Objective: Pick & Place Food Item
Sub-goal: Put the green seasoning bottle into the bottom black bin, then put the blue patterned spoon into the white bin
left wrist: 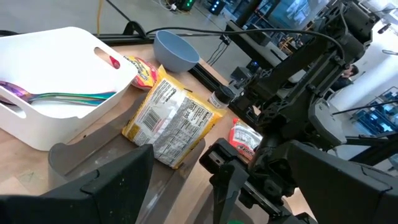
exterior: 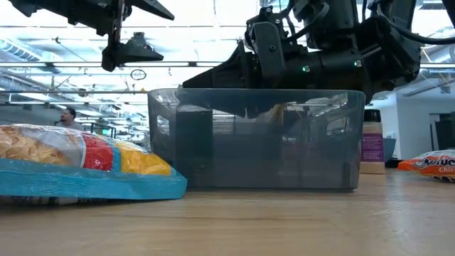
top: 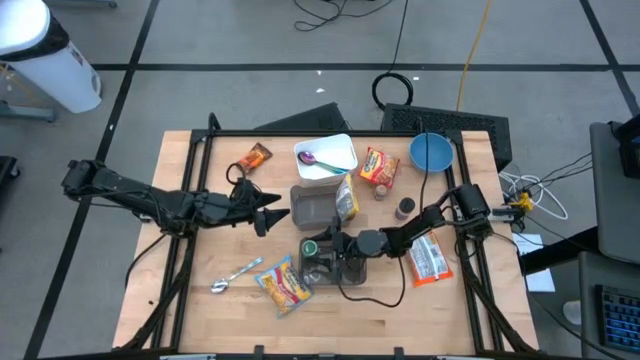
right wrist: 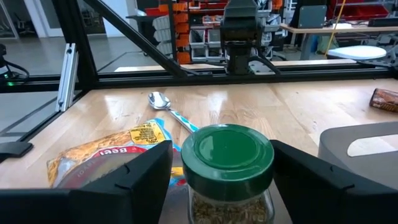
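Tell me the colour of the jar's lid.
Green. The jar's lid shows best in the right wrist view.

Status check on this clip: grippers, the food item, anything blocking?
Right gripper open, straddling green-lidded jar, jar upright in front grey bin. Left gripper open, hovering beside grey bin. Noodle packet lies close beside jar.

You see a small glass jar [right wrist: 227,177] with a dark green screw lid, filled with pale brownish seeds or flakes. It stands upright in the front grey bin, lid on, between the right gripper's [top: 312,249] parted jaws. In the high view it sits inside the front grey bin, beside the noodle packet [top: 283,284].
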